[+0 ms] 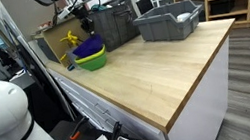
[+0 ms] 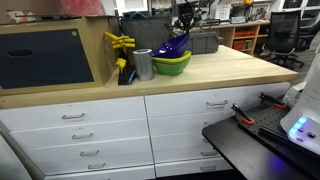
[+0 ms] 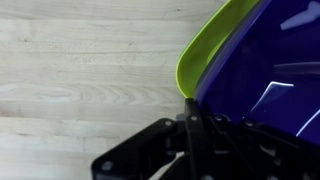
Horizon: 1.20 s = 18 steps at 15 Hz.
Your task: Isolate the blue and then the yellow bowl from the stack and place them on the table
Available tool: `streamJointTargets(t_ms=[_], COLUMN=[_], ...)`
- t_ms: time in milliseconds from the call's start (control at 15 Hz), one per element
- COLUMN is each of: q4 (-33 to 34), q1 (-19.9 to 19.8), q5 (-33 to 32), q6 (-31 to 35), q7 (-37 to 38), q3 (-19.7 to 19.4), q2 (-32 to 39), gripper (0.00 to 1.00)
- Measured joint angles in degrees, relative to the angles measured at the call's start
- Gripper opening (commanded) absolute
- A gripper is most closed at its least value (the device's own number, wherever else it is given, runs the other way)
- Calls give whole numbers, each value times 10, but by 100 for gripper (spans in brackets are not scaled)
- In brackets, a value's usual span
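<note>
Gripper [image 3: 190, 128] looks clamped on the blue bowl's [image 3: 265, 70] rim, jaws pinched w/ the rim between. Blue bowl sits tilted in the yellow bowl [image 2: 172, 67]: gripped edge raised above it, opp. edge nested inside. Key relation: yellow bowl is directly under blue, so the next move is prob. straight up off yellow, then sideways to bare table [image 1: 165, 64] beside yellow.

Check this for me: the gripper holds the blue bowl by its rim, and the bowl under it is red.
Wrong in one respect: under it is a yellow-green bowl, not a red one, as the wrist view shows. The gripper does hold the blue bowl by its rim.
</note>
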Motion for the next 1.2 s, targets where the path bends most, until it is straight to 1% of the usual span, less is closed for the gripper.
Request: streamJointTargets(t_ms=[400, 600, 933, 1200], q4=[-3, -18, -72, -128], q1=[-2, -13, -59, -102], q5=[-2, -22, -60, -67], q6=[11, 11, 11, 11], q7=[37, 66, 131, 185], q3=[1, -2, -13, -25], q2=[-58, -96, -164, -211], gripper=[1, 1, 1, 1])
